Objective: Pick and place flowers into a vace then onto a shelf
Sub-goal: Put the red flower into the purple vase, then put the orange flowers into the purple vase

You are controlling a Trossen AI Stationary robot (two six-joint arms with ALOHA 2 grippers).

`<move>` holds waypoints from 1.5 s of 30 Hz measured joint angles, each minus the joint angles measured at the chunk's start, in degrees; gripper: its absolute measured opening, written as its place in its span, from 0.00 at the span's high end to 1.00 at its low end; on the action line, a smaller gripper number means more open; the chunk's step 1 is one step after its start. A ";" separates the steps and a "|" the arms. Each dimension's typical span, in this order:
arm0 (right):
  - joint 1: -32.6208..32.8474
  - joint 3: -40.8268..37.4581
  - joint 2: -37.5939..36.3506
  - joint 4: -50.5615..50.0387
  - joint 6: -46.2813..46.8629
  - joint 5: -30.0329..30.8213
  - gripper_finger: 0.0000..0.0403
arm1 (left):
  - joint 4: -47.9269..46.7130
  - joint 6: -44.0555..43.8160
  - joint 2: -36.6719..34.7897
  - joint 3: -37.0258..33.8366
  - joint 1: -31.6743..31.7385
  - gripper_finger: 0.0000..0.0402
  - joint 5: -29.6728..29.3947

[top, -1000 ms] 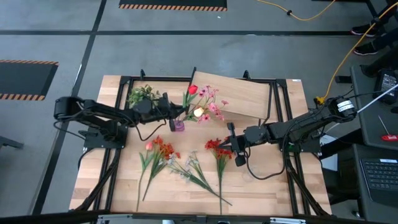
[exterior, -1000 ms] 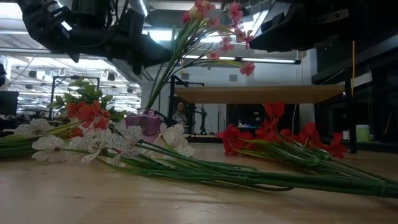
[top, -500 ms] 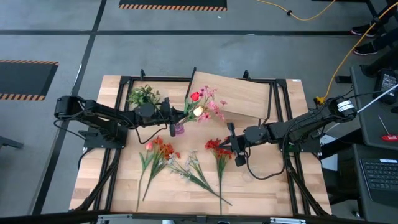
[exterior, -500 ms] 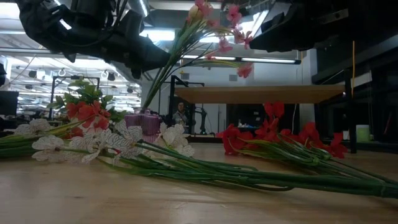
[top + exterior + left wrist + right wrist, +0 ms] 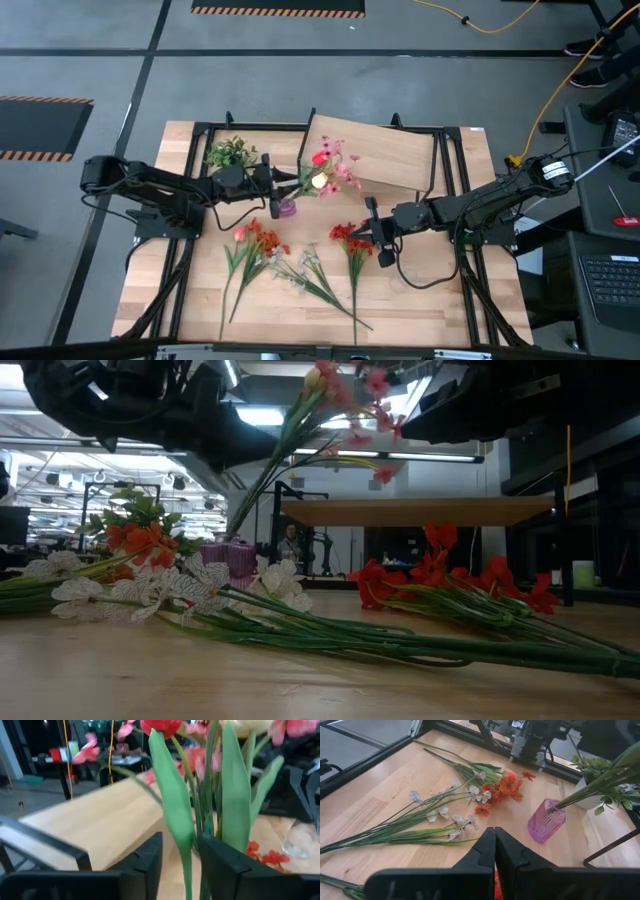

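Observation:
A bunch of flowers (image 5: 325,172) with red, pink and yellow blooms stands with its lower stem ends in the mouth of a purple vase (image 5: 287,208), leaning toward the shelf (image 5: 390,155). My left gripper (image 5: 272,185) is level above the vase. Its fingers are open, one on each side of the green stems (image 5: 200,795). My right gripper (image 5: 366,232) hangs shut over a red bunch (image 5: 350,242) lying on the table and holds nothing. My left gripper has its two fingers apart around the bunch's stems (image 5: 192,845), above the vase, coming in level from the table's left. I cannot tell whether a finger (image 5: 225,865) touches the stems. The bunch stands tilted in the vase.
An orange-red bunch (image 5: 258,240) and a white bunch (image 5: 302,266) lie flat on the table's near half, stems toward the near edge. A small green leafy plant (image 5: 232,152) stands at the far left. The shelf's black legs (image 5: 432,170) stand behind the vase.
The bunch in the vase has tipped. In the high view its blooms have swung toward the shelf and the table's near side, and in the low view they sit a little lower. The vase has stayed on the table. My right gripper has kept still.

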 joint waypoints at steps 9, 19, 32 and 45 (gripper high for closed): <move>0.00 0.00 0.00 0.00 0.00 0.00 0.99 | -6.12 0.28 -4.98 0.00 -0.49 0.58 0.01; 0.00 0.00 0.00 0.00 1.60 -0.01 0.99 | -16.06 3.43 -17.72 0.00 -3.80 0.58 0.03; 0.01 0.09 0.00 1.07 1.27 0.10 0.99 | -22.01 8.40 -23.04 0.00 -9.50 0.57 6.45; -2.87 0.09 0.00 1.07 -1.06 0.05 0.99 | -22.04 9.05 -22.99 0.00 -10.41 0.57 9.31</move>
